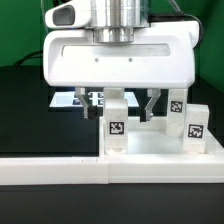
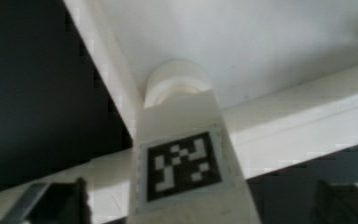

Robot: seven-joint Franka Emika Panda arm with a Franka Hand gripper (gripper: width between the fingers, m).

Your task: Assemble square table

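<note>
My gripper [image 1: 123, 110] hangs open over the near corner of the white square table top [image 1: 158, 146]. A white leg [image 1: 115, 124] with a black-and-white tag stands upright between my fingers [image 1: 97, 103], with a gap on each side. In the wrist view the same leg [image 2: 181, 130] runs from between my fingertips [image 2: 55, 202] down to the table top's [image 2: 274, 55] corner, where its rounded end meets the raised rim. Two more tagged legs [image 1: 177, 110] [image 1: 197, 122] stand upright on the exterior view's right side of the top.
A long white border rail [image 1: 50, 170] lies along the front, right against the table top. The black table surface [image 1: 30, 110] spreads to the exterior view's left and shows beside the rim in the wrist view.
</note>
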